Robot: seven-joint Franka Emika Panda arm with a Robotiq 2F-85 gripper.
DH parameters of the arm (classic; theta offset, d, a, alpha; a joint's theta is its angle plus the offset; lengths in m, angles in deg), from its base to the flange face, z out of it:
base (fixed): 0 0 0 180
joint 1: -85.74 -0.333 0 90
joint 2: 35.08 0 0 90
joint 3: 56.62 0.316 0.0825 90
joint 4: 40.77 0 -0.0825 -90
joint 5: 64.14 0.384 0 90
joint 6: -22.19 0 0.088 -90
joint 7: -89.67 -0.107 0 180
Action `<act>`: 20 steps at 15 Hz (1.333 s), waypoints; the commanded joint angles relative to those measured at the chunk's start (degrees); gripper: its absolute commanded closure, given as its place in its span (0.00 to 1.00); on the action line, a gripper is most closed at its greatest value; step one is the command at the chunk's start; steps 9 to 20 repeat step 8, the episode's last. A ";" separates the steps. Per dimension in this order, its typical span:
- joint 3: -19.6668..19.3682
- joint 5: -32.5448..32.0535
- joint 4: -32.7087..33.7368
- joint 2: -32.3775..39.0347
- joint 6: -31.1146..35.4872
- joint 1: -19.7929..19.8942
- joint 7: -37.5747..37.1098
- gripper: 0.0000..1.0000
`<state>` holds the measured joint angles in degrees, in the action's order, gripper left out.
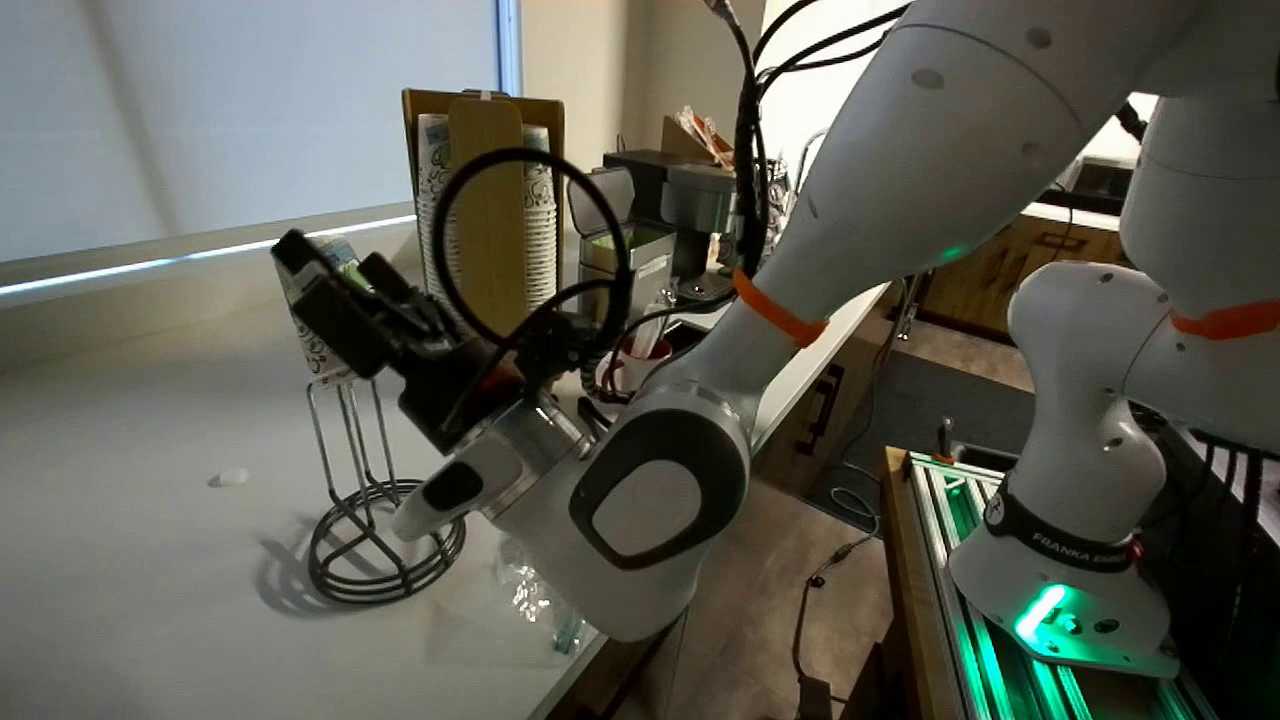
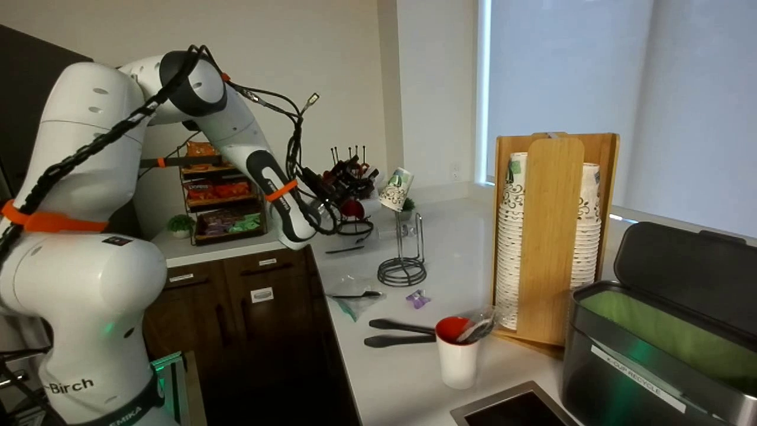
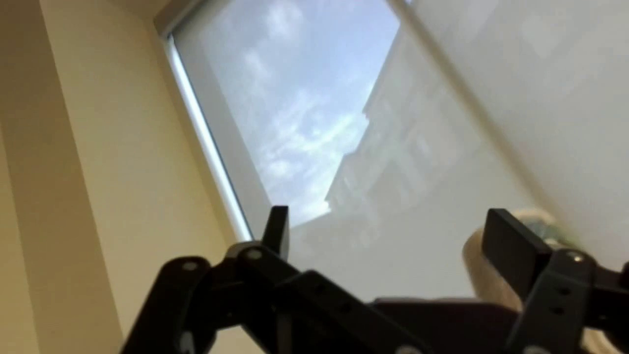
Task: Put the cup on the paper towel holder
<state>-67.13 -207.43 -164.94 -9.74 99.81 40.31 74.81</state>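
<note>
The white bench (image 1: 150, 560) spreads beneath most of the things, and the white arm (image 1: 900, 200), banded with orange, reaches out over its edge. In an exterior view a tiered rack (image 2: 217, 205) of snack bags stands toward the back. In both exterior views a tall wooden dispenser (image 2: 553, 236) stands upright, its front panel set between two stacks of printed paper cups (image 2: 510, 254). Just beside it is a dark bin (image 2: 609, 390) labelled K-CUP RECYCLE, its lid raised. The black gripper (image 3: 388, 221) is held at a slant, and in the wrist view its fingers (image 3: 513, 250) are spread wide apart; in an exterior view it hovers just beside the cup (image 2: 395, 190). The paper towel holder (image 2: 402, 275) stands upright on the bench, thin dark wire rising from its round coiled base. Near it, by the bench's edge, lies a clear plastic bag (image 2: 355, 305). A white tumbler (image 2: 457, 364) with a red inside holds something in clear wrapping, and two black handles (image 2: 399, 341) lie next to it. The cup itself sits tilted, wide end down, at the top of the holder; how far the wire goes into it cannot be seen. In the wrist view it shows behind one finger, and whether the two touch cannot be told. A small purple piece (image 2: 418, 299) lies near the holder's base, and in an exterior view a small white thing (image 1: 232, 477) lies on the bench beside the holder
</note>
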 commanded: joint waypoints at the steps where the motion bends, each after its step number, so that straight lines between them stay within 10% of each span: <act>1: 8.30 0.76 -4.34 -3.57 -14.46 8.74 0.55 0.00; 6: 17.30 6.76 -6.51 -5.30 -34.97 17.76 -0.29 0.00; 20: 14.48 4.02 -4.05 -3.51 -31.59 15.65 -0.16 0.00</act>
